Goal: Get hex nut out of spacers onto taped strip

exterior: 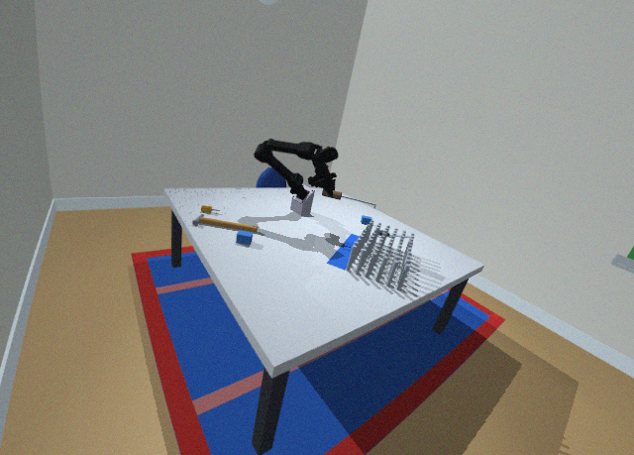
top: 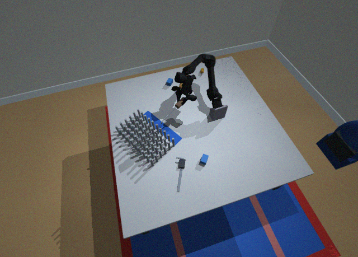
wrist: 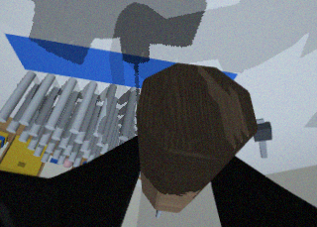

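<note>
My gripper (top: 180, 102) (exterior: 329, 190) (wrist: 176, 147) is shut on the brown wooden handle (top: 179, 104) (exterior: 334, 194) (wrist: 193, 113) of a thin hooked rod. It holds the tool above the table, on the arm's side of the blue taped strip (top: 177, 136) (exterior: 338, 261) (wrist: 104, 63). The thin rod (top: 169, 115) (exterior: 358, 200) slants outward, with a short bent tip in the exterior view. The grey metal spacers (top: 173, 141) (wrist: 85, 108) stand upright in rows behind the strip. I cannot make out the hex nut in any view.
A dark-headed tool (top: 181, 163) (wrist: 263, 130) and a blue block (top: 203, 159) (exterior: 366, 219) lie beside the field. Across the table are another blue block (top: 169, 81) (exterior: 244, 237), a hammer (exterior: 228, 225) and a small yellow-handled tool (top: 202, 70) (exterior: 206, 208).
</note>
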### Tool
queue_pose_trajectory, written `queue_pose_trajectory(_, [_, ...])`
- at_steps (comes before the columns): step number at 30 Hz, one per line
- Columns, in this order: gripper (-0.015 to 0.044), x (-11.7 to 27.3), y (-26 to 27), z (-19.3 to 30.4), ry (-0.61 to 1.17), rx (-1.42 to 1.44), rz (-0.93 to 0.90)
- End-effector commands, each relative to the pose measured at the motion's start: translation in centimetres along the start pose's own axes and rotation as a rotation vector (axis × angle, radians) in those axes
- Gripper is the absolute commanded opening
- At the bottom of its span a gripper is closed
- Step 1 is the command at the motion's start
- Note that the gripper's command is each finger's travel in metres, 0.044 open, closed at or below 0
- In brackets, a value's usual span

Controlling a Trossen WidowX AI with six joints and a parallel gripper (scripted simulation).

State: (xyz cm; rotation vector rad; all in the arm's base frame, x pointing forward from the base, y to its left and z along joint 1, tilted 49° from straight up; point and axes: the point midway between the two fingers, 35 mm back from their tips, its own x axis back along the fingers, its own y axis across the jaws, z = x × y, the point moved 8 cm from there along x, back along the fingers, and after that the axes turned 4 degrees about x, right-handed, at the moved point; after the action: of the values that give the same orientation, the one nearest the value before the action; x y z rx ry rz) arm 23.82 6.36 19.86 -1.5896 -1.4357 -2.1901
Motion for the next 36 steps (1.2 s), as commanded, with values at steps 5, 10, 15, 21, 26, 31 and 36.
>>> queue_pose_trajectory(5, [0.0000, 0.8, 1.7, -3.1, -0.034, -0.066, -0.069])
queue_pose_trajectory(10, [0.0000, 0.3, 1.8, -3.2, -0.035, -0.067, -0.065])
queue_pose_trajectory(15, [0.0000, -1.6, 2.0, -3.8, -0.038, -0.072, -0.052])
queue_pose_trajectory(21, [0.0000, -4.1, 2.2, -5.0, -0.039, -0.076, -0.041])
queue_pose_trajectory(26, [0.0000, -6.0, 2.3, -6.1, -0.038, -0.078, -0.038])
queue_pose_trajectory(31, [0.0000, -7.7, 2.3, -7.5, -0.037, -0.079, -0.040])
queue_pose_trajectory(36, [0.0000, -9.3, 2.2, -8.9, -0.035, -0.077, -0.048])
